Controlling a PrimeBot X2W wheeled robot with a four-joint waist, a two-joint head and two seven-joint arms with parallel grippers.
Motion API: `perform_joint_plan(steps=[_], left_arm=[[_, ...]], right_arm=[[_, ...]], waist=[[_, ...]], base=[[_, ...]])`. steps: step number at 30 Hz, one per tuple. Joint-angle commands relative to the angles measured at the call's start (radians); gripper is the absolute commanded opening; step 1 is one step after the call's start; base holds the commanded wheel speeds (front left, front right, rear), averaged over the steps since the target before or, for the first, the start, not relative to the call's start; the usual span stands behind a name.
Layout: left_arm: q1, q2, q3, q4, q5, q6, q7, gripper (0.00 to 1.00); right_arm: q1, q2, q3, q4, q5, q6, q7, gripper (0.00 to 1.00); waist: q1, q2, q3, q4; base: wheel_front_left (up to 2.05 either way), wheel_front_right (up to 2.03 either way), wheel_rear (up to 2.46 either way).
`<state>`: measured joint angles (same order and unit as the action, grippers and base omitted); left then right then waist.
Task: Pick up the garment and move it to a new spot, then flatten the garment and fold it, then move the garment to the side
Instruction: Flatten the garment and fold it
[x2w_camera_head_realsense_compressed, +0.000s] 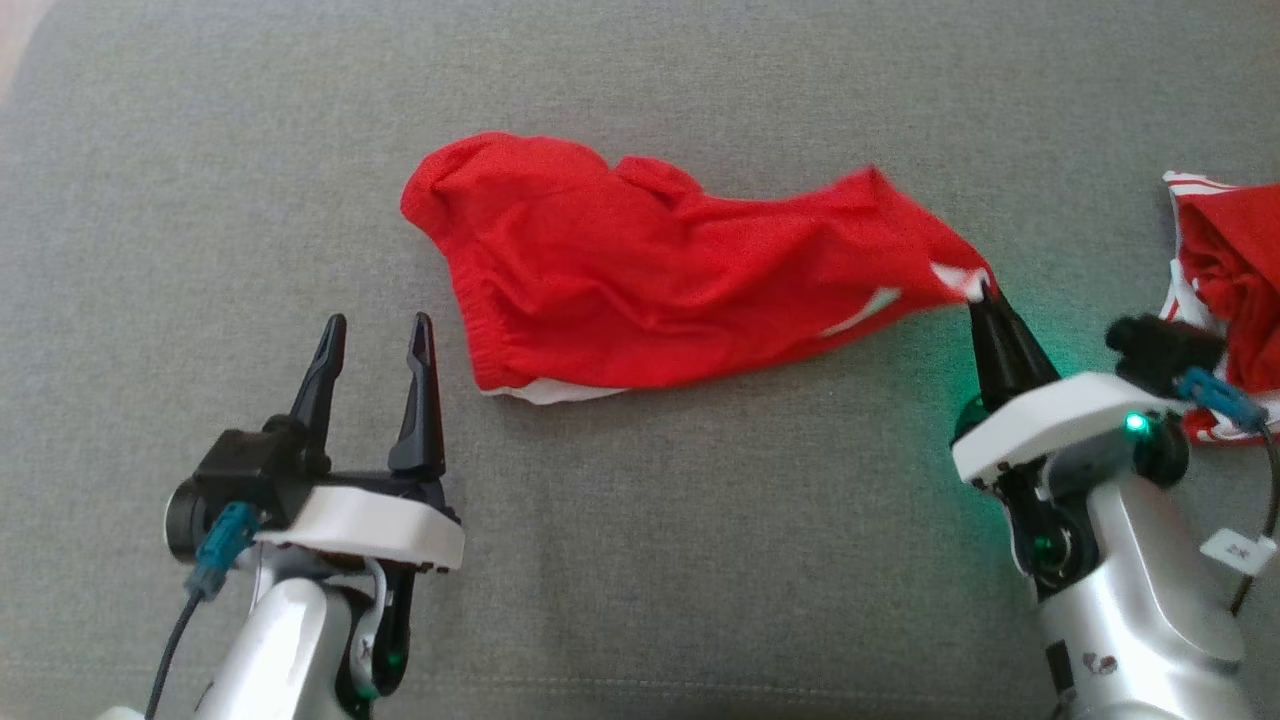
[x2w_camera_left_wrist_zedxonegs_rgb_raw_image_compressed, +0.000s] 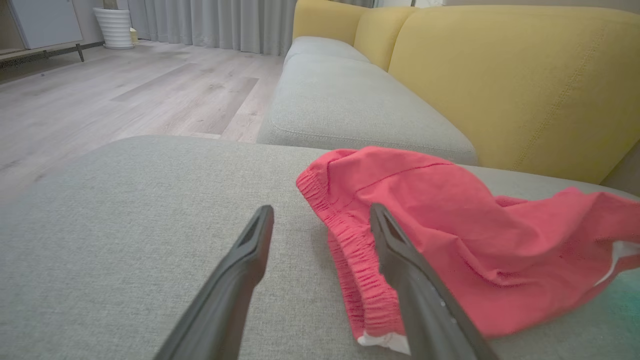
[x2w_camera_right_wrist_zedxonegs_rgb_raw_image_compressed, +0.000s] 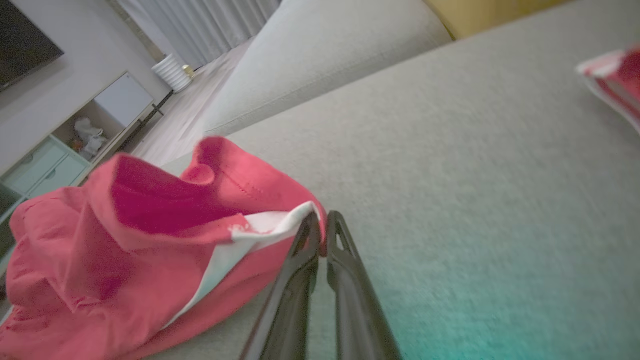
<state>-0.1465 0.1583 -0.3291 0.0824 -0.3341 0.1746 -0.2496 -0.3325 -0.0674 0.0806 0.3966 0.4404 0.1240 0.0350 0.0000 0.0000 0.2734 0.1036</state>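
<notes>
Shorts (x2w_camera_head_realsense_compressed: 640, 290) are lying on a grey cushion (x2w_camera_head_realsense_compressed: 700, 560). The right gripper (x2w_camera_head_realsense_compressed: 985, 290) is pinching their hem, and the left gripper (x2w_camera_head_realsense_compressed: 378, 322) is gaping wide. A yellow backrest (x2w_camera_left_wrist_zedxonegs_rgb_raw_image_compressed: 515, 85) is standing behind.

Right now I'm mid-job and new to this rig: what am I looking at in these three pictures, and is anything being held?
You are driving a robot with two arms. The top-down picture comes from a camera on its head. The other two come from a camera on each wrist, looking along that arm's two dark fingers. On the grey sofa cushion lies a crumpled red garment with white trim. The right jaws are shut on the garment's corner at the white trim. The left jaws stand open beside its elastic waistband and hold nothing. A second red-and-white garment lies at the far right, apart from the one being handled.
</notes>
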Motion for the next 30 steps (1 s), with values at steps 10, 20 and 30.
perform_joint_plan(steps=[10,20,30], left_arm=[[-0.029,0.026,0.037,-0.018,0.014,0.001,-0.012,1.00],[0.005,0.050,0.054,-0.044,0.021,0.020,-0.012,1.00],[0.056,0.077,0.047,-0.075,0.028,0.032,0.007,1.00]], right_arm=[[0.006,0.017,-0.005,0.013,0.062,0.007,-0.061,1.00],[0.137,-0.036,-0.035,-0.376,-0.172,0.007,-0.098,1.00],[0.320,-0.025,0.000,-0.577,-0.307,0.007,-0.024,1.00]], waist=[[0.0000,0.0000,-0.018,-0.043],[0.0000,0.0000,-0.072,-0.084],[0.0000,0.0000,-0.114,-0.103]], base=[[0.00,0.00,0.00],[0.00,0.00,0.00],[0.00,0.00,0.00]])
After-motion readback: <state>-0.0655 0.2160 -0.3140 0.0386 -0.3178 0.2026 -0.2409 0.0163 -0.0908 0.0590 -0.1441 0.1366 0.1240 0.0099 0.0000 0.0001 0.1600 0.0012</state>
